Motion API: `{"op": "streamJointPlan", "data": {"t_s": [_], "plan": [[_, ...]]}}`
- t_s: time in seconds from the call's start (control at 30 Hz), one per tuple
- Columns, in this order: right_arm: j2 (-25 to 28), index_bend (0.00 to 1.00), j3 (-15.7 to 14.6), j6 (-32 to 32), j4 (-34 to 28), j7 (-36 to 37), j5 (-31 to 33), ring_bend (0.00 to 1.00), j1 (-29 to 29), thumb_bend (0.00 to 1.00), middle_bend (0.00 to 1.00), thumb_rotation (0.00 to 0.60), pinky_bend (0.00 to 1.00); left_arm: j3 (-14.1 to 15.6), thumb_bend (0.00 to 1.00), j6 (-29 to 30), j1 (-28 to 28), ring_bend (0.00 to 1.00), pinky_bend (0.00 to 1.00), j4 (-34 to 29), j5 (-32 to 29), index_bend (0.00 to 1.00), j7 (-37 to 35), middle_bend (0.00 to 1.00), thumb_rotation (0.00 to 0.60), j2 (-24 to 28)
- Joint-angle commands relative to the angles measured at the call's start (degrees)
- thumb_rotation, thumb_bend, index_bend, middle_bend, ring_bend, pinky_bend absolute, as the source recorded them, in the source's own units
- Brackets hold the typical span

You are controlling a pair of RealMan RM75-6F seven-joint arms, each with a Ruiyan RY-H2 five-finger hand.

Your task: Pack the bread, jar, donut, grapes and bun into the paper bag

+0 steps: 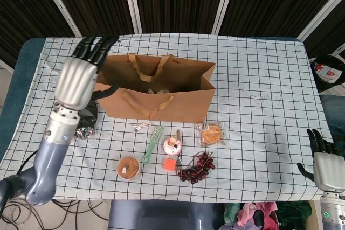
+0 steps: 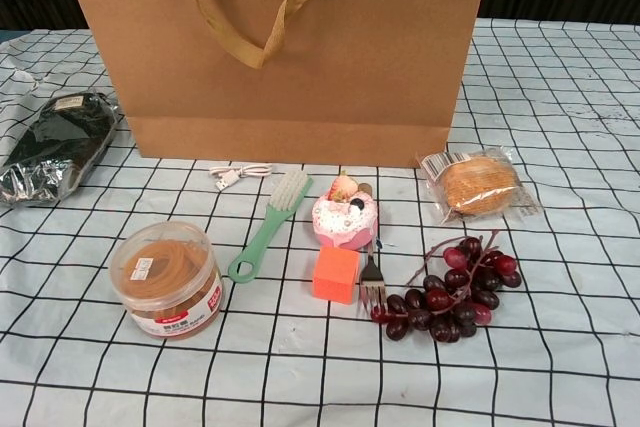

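Observation:
The brown paper bag stands open in the middle of the table, and a pale bit of the bread shows inside it. My left hand hovers just left of the bag, fingers spread and empty. In front of the bag lie the clear jar, pink donut, dark grapes and wrapped bun. My right hand stays at the near right table edge, empty with fingers extended.
A green brush, an orange cube, a fork and a white cable lie among the food. A black foil packet sits left of the bag, under my left arm.

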Motion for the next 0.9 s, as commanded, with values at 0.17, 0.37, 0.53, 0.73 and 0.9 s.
{"op": "streamJointPlan", "data": {"t_s": [0.17, 0.37, 0.53, 0.73, 0.9], "plan": [[-0.2, 0.0, 0.1, 0.1, -0.3, -0.7, -0.1, 0.19, 0.1, 0.15, 0.06, 0.6, 0.2, 16.8, 0.04, 11.0, 18.5, 0.03, 0.18, 1.5, 23.2, 0.12, -24.9, 0.15, 0.6, 10.3], [-0.7, 0.0, -0.1, -0.1, -0.6, -2.0, -0.4, 0.19, 0.4, 0.15, 0.06, 0.6, 0.2, 28.8, 0.04, 8.6, 22.7, 0.03, 0.18, 14.2, 33.5, 0.12, -42.9, 0.15, 0.6, 10.7], [-1.0, 0.0, -0.4, -0.1, -0.8, -2.7, -0.5, 0.19, 0.4, 0.15, 0.06, 0.6, 0.2, 32.7, 0.04, 3.5, 21.3, 0.03, 0.16, 19.8, 37.1, 0.12, -47.7, 0.14, 0.6, 9.3], [-0.9, 0.0, -0.3, -0.3, -0.6, -2.4, -0.2, 0.19, 0.4, 0.15, 0.06, 0.6, 0.2, 32.8, 0.04, -2.8, 19.0, 0.02, 0.12, 19.1, 37.3, 0.1, -42.1, 0.12, 0.6, 6.9], [-0.5, 0.0, -0.2, 0.0, -0.7, -1.8, -0.2, 0.19, 0.2, 0.15, 0.06, 0.6, 0.2, 32.4, 0.03, -9.9, 16.4, 0.0, 0.11, 15.3, 34.6, 0.09, -37.4, 0.09, 0.6, 6.3]]}}
